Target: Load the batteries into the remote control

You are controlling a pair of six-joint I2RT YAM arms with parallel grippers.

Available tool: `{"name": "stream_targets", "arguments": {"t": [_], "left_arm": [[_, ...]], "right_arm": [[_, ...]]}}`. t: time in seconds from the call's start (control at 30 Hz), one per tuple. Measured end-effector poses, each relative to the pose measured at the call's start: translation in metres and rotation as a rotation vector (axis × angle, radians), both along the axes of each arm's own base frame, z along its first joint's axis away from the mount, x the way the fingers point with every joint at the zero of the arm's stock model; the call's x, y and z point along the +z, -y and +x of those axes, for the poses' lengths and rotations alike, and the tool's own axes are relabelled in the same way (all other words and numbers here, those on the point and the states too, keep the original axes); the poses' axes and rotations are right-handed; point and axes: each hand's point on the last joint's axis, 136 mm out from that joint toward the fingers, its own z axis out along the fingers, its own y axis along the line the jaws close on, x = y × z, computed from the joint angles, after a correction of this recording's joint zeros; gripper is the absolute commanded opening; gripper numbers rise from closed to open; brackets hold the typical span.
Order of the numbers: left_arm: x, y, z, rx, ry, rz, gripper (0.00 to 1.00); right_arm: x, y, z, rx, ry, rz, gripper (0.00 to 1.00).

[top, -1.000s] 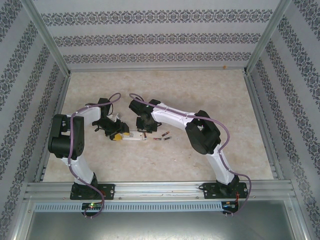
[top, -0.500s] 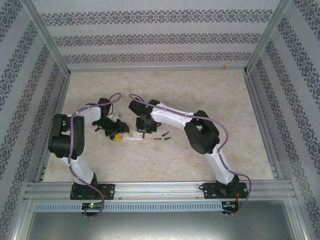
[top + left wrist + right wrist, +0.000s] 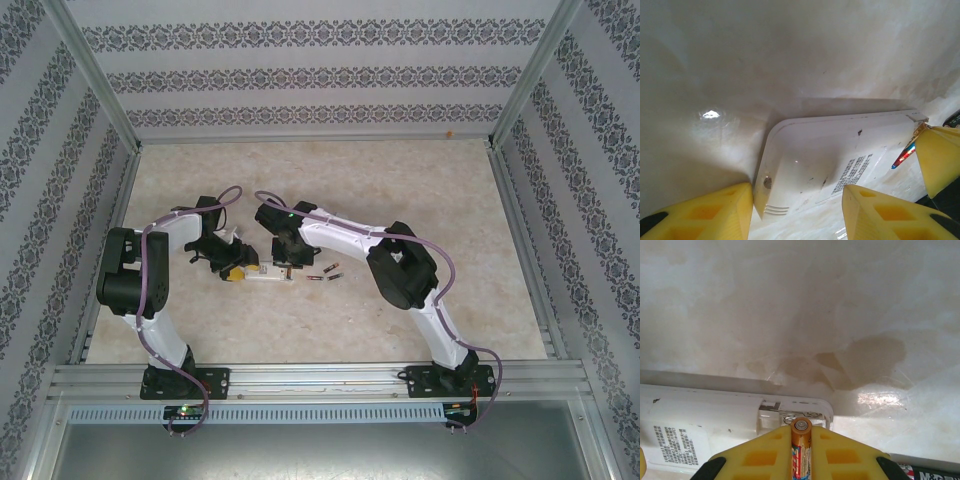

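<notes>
Standing by the rig: the left arm (image 3: 150, 270) and right arm (image 3: 400, 270) fold inward from the near edge of the table (image 3: 400, 180), wrists almost meeting mid-table. The left gripper (image 3: 797, 192) sits low, pinching the remote control (image 3: 840, 145) by its end. The right gripper (image 3: 801, 431) points down, yellow fingers (image 3: 760, 455) clamped on one battery (image 3: 801, 450).

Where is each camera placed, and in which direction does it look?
Top external: above and behind the arm bases, looking down on the table; left arm and right arm whole, left gripper and right gripper meeting at the remote.
Left wrist: on the left arm, looking down along its yellow fingers, which flank the remote's end.
Right wrist: on the right arm, looking down past its fingers, clamped on a battery at the open compartment.
Shared: all three show the remote.
</notes>
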Motion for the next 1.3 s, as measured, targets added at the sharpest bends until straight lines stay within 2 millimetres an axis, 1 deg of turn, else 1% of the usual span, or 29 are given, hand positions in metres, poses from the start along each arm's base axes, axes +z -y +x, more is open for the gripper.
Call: {"name": "stream_targets", "arguments": {"t": [0.37,0.6,1.0,1.3], "left_arm": [[0.000,0.000,0.000,0.002,0.000,0.000,0.51],[0.000,0.000,0.000,0.002,0.000,0.000,0.51],[-0.001,0.000,0.002,0.010,0.003,-0.001,0.51],[-0.002,0.001,0.002,0.011,0.006,-0.005,0.51]], "right_arm": [[0.000,0.006,0.003,0.001,0.021,-0.030,0.15],[-0.001,0.006,0.003,0.016,0.023,-0.033,0.15],[-0.002,0.006,-0.004,0.029,0.011,-0.042,0.15],[-0.008,0.008,-0.008,0.027,-0.004,-0.058,0.16]]}}
